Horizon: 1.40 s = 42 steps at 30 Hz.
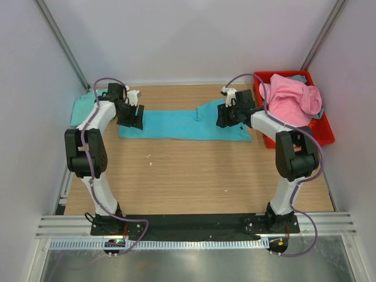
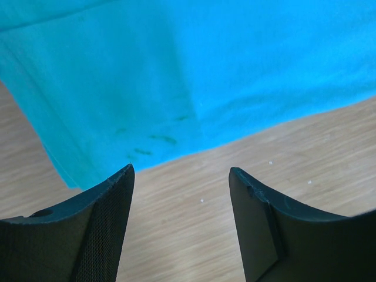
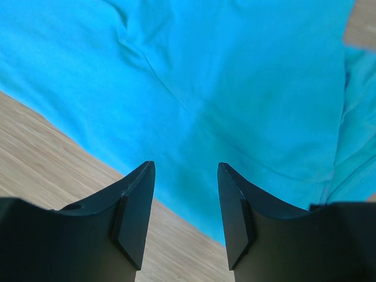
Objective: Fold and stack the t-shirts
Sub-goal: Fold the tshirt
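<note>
Wooden table (image 1: 188, 176), white walls (image 1: 188, 41) around you. Your turquoise-blue t-shirt (image 1: 176, 124) lies as a long flat band toward twelve o'clock; left tool (image 2: 181, 170) and right tool (image 3: 185, 164) both gape, holding nothing.

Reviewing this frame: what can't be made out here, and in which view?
- Mint-green shirt, top view: left arm covers much of it; folded or not, unclear.
- Grey-blue shirt, top view: mostly buried under the pink shirt in the red bin.
- Turquoise shirt: from above, left gripper and right gripper hide its ends; wrist views crop it.
</note>
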Tool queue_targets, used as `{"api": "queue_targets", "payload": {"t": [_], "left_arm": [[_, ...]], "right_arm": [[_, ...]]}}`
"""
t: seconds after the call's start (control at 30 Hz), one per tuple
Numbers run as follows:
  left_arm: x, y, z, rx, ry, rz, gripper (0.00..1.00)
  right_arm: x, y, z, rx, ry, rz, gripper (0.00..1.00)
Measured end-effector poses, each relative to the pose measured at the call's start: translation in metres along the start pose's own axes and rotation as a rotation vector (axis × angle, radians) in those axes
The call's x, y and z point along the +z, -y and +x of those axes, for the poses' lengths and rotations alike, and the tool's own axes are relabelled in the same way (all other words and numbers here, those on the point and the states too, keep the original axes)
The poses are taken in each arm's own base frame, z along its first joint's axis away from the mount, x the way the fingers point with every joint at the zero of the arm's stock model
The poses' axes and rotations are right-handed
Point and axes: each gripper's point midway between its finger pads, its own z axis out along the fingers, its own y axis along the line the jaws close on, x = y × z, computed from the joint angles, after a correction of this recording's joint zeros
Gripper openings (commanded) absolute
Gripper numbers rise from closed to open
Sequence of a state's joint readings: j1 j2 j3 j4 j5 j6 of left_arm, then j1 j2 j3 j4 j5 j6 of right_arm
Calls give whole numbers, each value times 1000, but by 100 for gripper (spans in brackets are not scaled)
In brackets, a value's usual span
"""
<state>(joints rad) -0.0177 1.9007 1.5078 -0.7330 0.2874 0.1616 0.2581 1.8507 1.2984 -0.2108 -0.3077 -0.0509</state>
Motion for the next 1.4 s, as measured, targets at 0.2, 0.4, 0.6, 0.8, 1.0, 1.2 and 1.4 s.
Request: {"api": "queue_targets", "payload": {"t": [0.2,0.4,0.6,0.8,1.0,1.2,1.4], "left_arm": [[33,-17,-7,-1,-23,-24,67],[59,-30,8,-11,-88,-58,67],[59,-30,12,-8,-79,-65,67],[47,-19,40,-7,-104,-64,66],[33,9,80,58,-164,-57,66],[21,41,116,167,-222,-53,66],[-9,58,128,272,-231,-97,70]], "right_arm": [[14,14,44,3,-100,49,53],[28,22,56,9,-129,71,53],[43,30,41,6,-120,89,53],[66,41,18,14,-136,103,53],[89,51,-8,32,-140,120,53],[107,58,-30,52,-140,128,53],[107,57,-28,63,-143,128,54]]}}
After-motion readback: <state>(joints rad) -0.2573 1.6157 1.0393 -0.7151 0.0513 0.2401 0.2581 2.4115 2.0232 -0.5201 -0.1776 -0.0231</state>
